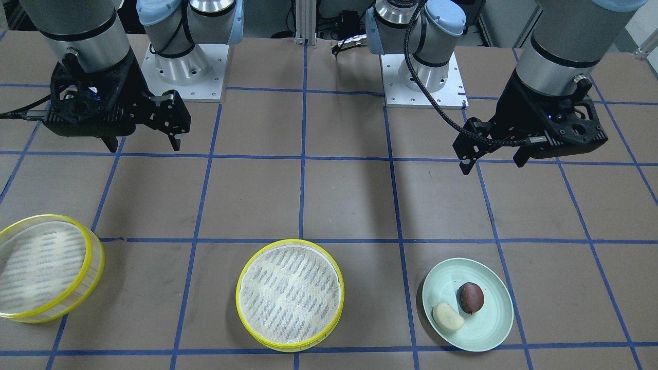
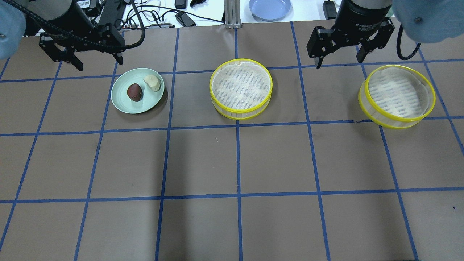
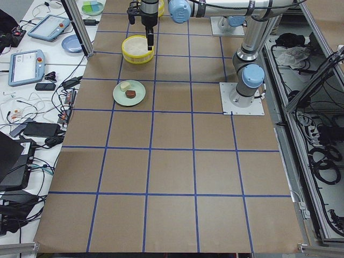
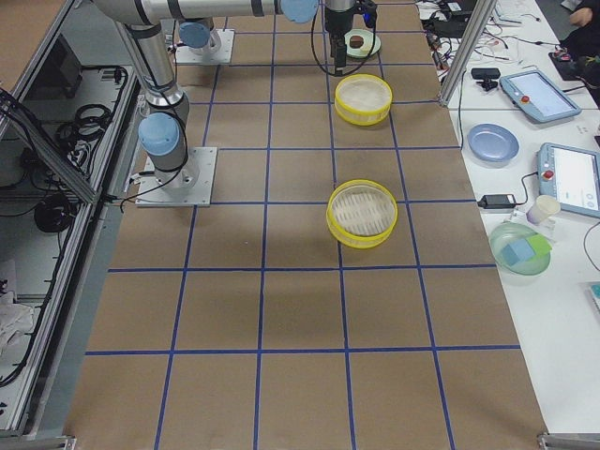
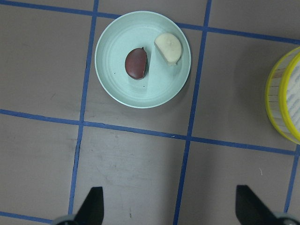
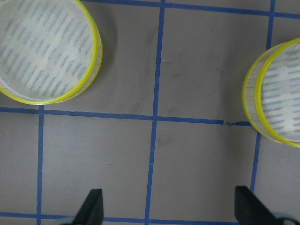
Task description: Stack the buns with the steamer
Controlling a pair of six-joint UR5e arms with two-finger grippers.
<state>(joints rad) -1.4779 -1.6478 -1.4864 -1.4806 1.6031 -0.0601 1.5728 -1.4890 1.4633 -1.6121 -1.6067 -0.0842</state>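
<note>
The pale cream bun [image 2: 152,83] and the dark reddish-brown bun [image 2: 134,92] lie side by side on a mint-green plate [image 2: 123,105], also in the left wrist view [image 5: 168,48] [image 5: 136,63]. One steamer tier [image 2: 241,85] stands at the table's middle, the other [image 2: 397,95] at the right; both are empty. My left gripper [image 2: 98,64] hovers open and empty, high over the table near the plate. My right gripper [image 2: 339,62] hovers open and empty between the two tiers [image 6: 44,51] [image 6: 281,93].
The two arm bases [image 1: 185,67] [image 1: 424,72] stand at the robot's side of the table. A blue plate [image 2: 270,7] and cables lie on the side bench beyond the table's far edge. Blue tape lines grid the brown tabletop.
</note>
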